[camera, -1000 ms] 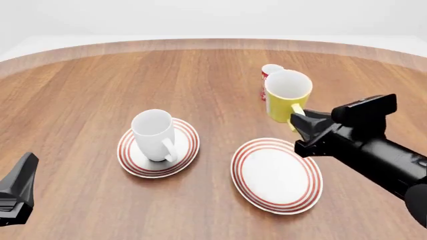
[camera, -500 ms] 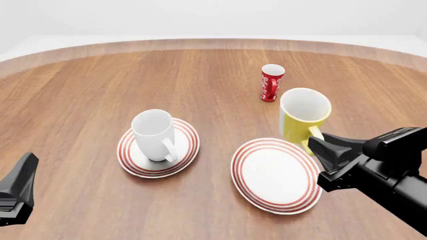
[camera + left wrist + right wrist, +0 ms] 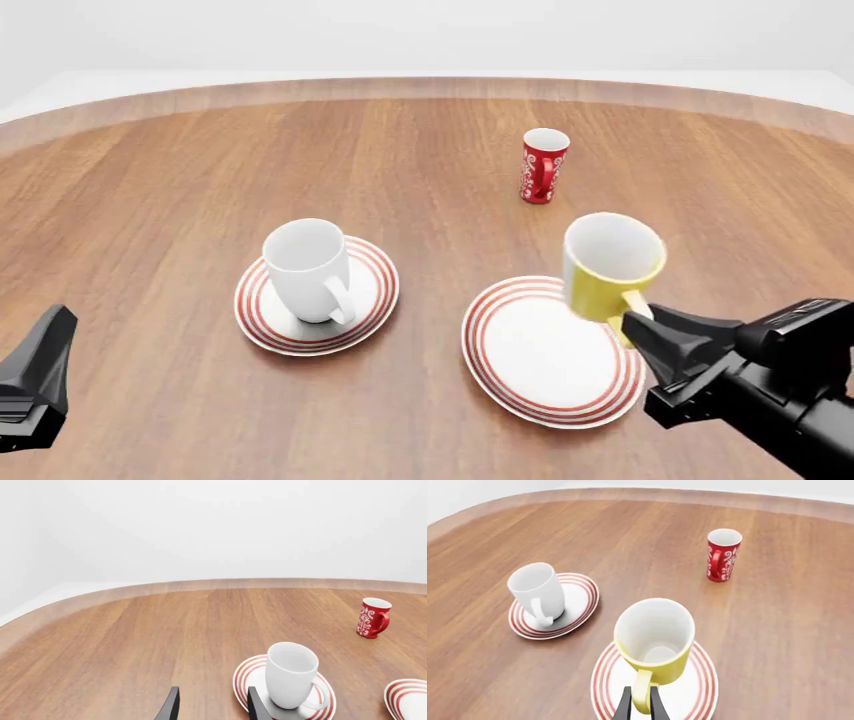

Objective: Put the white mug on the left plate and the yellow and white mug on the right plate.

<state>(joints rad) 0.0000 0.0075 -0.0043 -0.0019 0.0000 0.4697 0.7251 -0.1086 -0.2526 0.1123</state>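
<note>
Wooden table (image 3: 160, 180), yellow and white mug (image 3: 611, 265) aloft

No legible text — anywhere.

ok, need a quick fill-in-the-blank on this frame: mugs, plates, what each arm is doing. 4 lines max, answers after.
1. The white mug stands on the ____ plate.
2. The right gripper has its fingers shut on the yellow and white mug by its ____.
3. The yellow and white mug is over the far edge of the ____ plate.
4. The red mug stands on the bare table, and the left gripper holds ____.

Missing words: left; handle; right; nothing
</note>
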